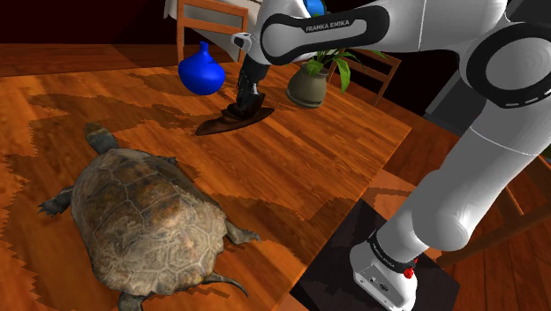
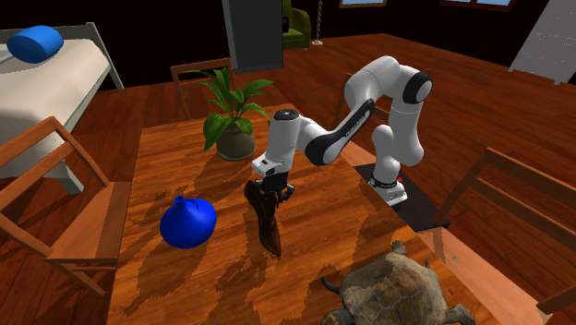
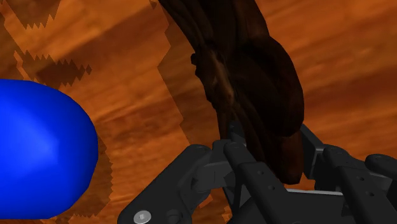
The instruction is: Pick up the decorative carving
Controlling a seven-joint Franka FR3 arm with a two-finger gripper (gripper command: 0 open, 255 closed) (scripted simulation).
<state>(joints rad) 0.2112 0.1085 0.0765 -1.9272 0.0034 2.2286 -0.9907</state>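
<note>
The gripper [image 3: 270, 137] has its two black fingers closed against either side of the decorative carving [image 3: 248, 70], clasping its raised hump near one end. The carving, dark brown and long, appears to rest on the wooden table [image 1: 335, 168] between the blue vase [image 1: 201, 72] and the potted plant [image 1: 311, 84]. It looks rigid, fairly light and uneven-surfaced. Because the grip is off-centre, the long end will probably droop when lifted.

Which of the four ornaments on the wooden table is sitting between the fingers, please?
The dark brown elongated carving: the fingers clasp it, while the round blue vase, the green potted plant and the brown turtle stand apart.
</note>
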